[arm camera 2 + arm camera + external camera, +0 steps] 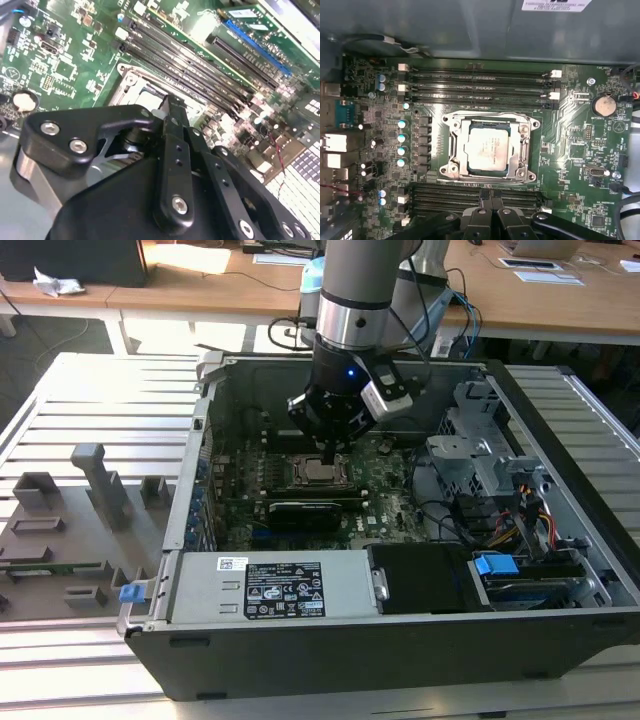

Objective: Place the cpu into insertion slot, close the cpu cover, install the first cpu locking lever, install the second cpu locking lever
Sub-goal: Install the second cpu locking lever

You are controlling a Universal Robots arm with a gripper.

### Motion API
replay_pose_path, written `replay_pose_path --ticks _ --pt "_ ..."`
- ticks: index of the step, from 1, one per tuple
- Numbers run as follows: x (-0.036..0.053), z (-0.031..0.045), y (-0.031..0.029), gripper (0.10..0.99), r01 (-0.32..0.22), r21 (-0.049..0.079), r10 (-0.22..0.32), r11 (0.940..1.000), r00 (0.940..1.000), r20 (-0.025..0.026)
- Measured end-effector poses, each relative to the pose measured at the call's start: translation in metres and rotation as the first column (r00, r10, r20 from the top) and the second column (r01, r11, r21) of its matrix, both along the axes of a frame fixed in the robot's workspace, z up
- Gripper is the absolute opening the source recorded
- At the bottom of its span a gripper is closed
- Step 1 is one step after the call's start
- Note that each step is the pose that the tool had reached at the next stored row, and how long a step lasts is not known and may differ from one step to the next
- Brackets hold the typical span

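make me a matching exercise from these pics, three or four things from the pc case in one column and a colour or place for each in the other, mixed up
Things
1. cpu
2. cpu cover
3. tool
4. coin battery

Descriptions
A. black, hovering over the motherboard next to the socket
B. round and silvery, sitting near the board's edge, away from the socket
C. pale grey square, lying in the insertion slot
D. silvery metal frame lying down around the chip

Pairs: 1-C, 2-D, 3-A, 4-B
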State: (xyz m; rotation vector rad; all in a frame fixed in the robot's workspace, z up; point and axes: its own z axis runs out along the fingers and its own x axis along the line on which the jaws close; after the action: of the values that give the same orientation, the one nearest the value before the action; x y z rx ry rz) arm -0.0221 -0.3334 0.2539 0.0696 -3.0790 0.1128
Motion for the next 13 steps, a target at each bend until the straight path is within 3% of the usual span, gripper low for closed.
replay_pose_path --ticks 7,13 --pt "0.0 0.0098 0.0 0.106 0.0 0.0 0.0 1.0 1.0 0.0" --pt "0.0 0.0255 0.0 0.106 0.0 0.0 0.0 1.0 1.0 0.0"
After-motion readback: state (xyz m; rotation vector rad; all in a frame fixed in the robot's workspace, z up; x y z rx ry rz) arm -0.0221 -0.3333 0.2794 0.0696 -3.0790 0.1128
